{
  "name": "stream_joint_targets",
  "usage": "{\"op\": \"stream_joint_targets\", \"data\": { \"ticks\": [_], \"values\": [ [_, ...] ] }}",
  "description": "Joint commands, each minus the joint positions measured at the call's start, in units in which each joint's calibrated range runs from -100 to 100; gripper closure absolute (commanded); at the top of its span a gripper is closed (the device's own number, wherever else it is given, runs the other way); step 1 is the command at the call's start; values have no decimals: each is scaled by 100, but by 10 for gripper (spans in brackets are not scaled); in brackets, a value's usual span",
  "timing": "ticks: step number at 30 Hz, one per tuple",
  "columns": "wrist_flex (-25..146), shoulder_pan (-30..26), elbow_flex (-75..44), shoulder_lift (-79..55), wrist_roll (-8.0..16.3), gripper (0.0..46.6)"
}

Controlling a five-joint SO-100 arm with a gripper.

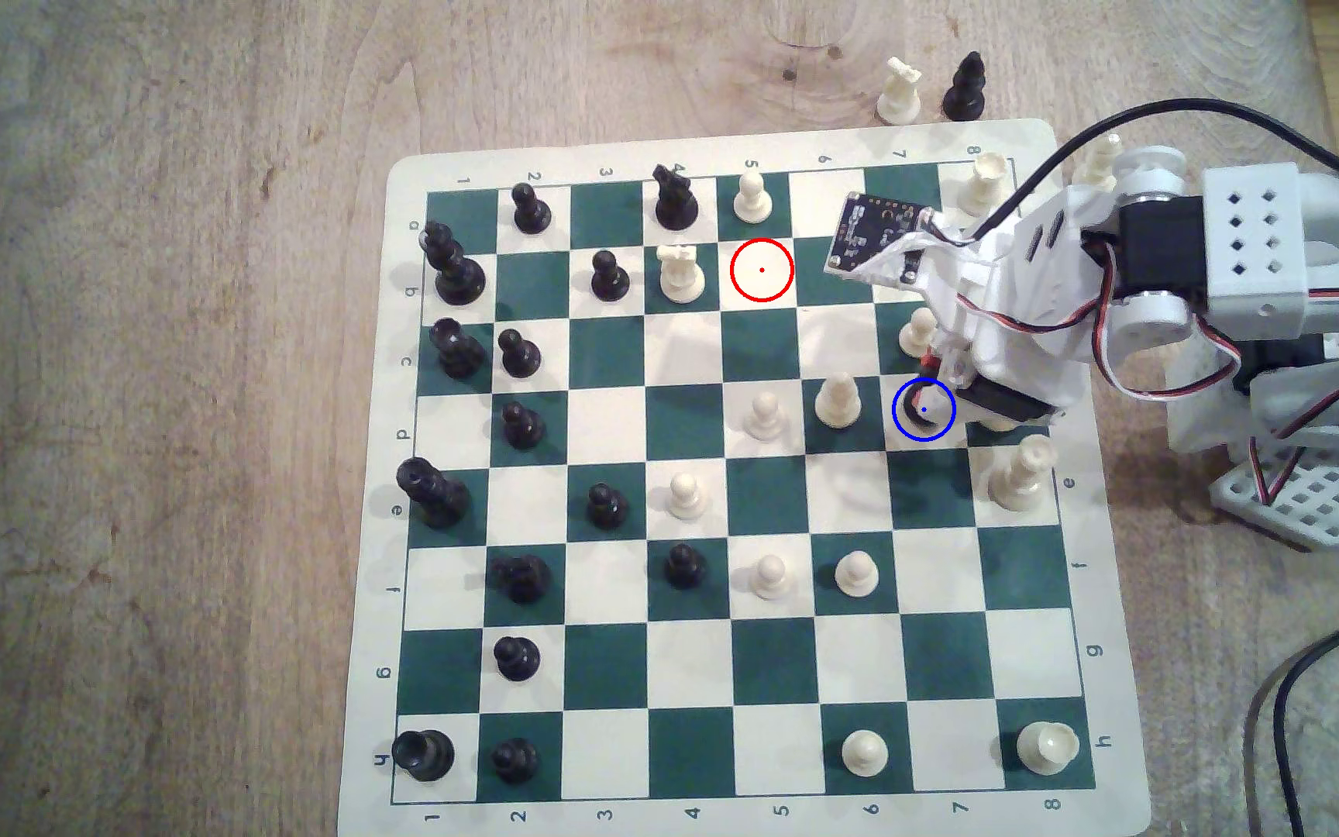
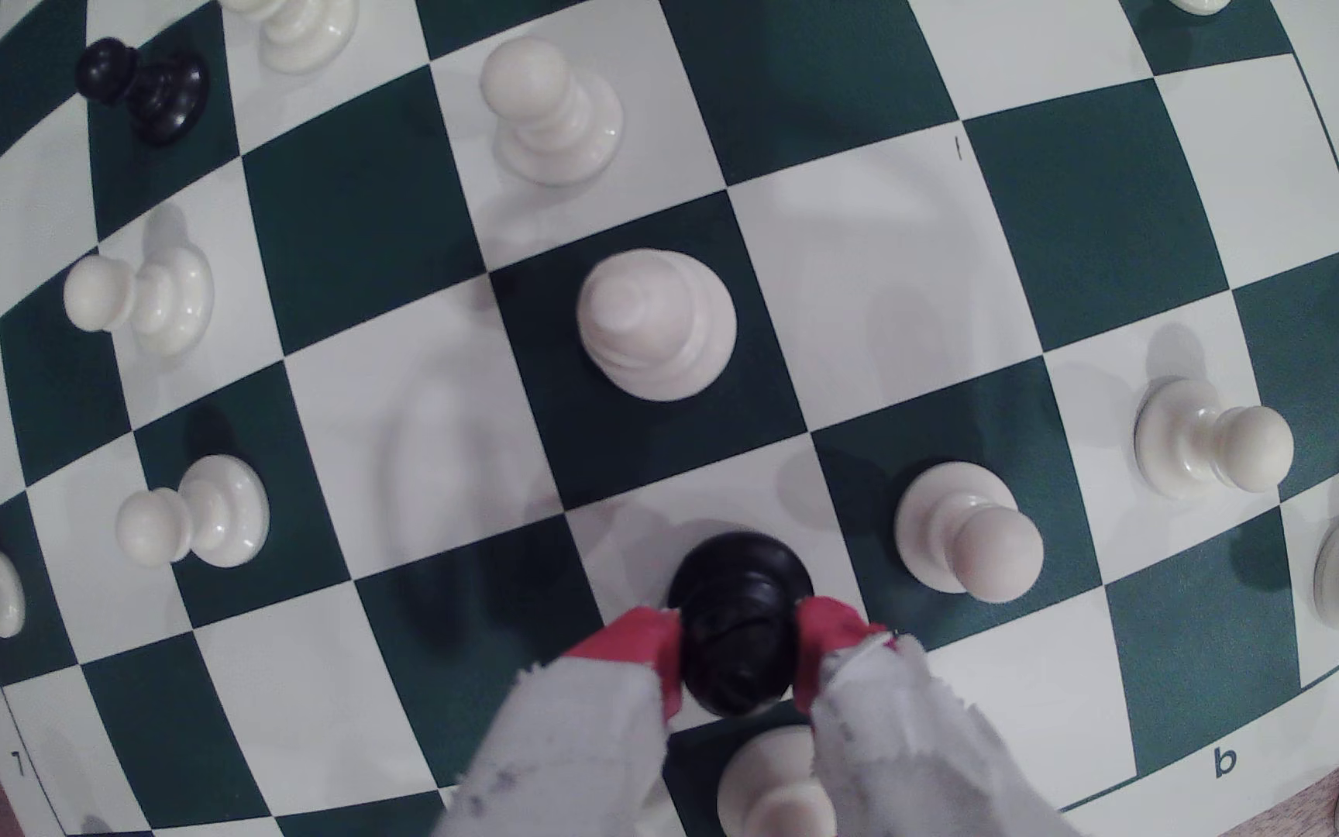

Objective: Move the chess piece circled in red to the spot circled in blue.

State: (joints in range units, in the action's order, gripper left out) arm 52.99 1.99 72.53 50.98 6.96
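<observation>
Near the board's robot-side edge | we pinch the black taper-topped bishop upright between red-tipped fingers | its base over the blue-ringed cream square | opening the fingers to release it looks next

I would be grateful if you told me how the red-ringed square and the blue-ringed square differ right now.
The red-ringed square is bare; the blue-ringed square has the black chess piece over it, pinched in the end effector. The red-ringed square lies out in the open; the arm overhangs the blue-ringed square. Both are cream, with centre dots.
</observation>
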Motion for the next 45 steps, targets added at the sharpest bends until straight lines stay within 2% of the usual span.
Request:
{"op": "stream_joint_targets", "data": {
  "ticks": [1,11,16,22,25,29,37,42,45],
  "values": [
    [-57,-23,-81,-31,-15,435],
    [-57,-70,-99,-115,-10,405],
    [-65,-109,-127,-209,10,366],
    [-65,-7,-254,-158,44,240],
    [41,55,-426,-166,39,230],
    [336,63,-843,-14,44,193],
    [1351,24,-2103,54,24,179],
    [1777,55,-2556,368,0,268],
    [1499,79,-2638,632,34,268]
  ]
}}
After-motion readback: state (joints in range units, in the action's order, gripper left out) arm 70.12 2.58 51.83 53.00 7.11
